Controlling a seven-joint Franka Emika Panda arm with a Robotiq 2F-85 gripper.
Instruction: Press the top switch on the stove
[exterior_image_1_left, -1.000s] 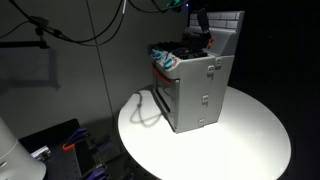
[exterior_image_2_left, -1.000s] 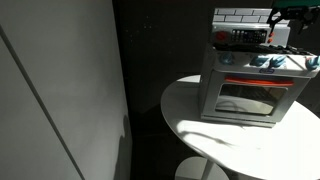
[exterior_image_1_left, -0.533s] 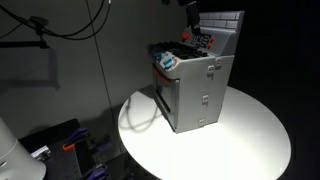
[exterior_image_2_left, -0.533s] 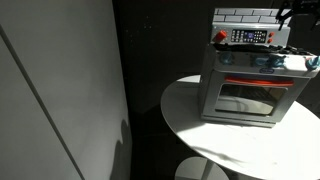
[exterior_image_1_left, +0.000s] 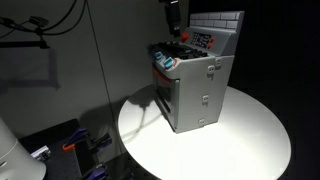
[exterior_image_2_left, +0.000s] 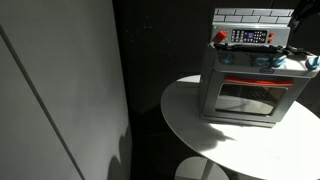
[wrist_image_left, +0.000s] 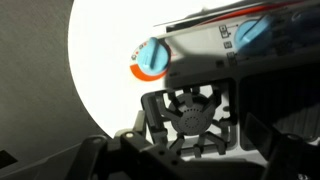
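Subject of inspection: the stove (exterior_image_1_left: 195, 85), standing on a round white table (exterior_image_1_left: 255, 135), near the rim on the side of its oven door. Its oven door (exterior_image_2_left: 250, 97) shows head-on in an exterior view.

The control panel (exterior_image_1_left: 203, 40) runs along the rear of the stove's cooktop, at the foot of the stove's brick-pattern back panel (exterior_image_1_left: 222, 20). It faces forward over the burners, so a press would, in my judgement, have to come from the stove's front and travel toward its back panel. The individual switches are too small to tell apart.

The gripper (exterior_image_1_left: 174, 25) hangs above the stove's cooktop, touching nothing. Seen from the wrist, it looks down on the stove's black burner grate (wrist_image_left: 190, 110), with an orange-and-blue knob (wrist_image_left: 150, 58) beyond it. That height clears the cooktop fittings.

Claw state: only dark blurred shapes at the lower edge of the wrist view. I cannot tell how far it is open. Nothing is seen in its hold.
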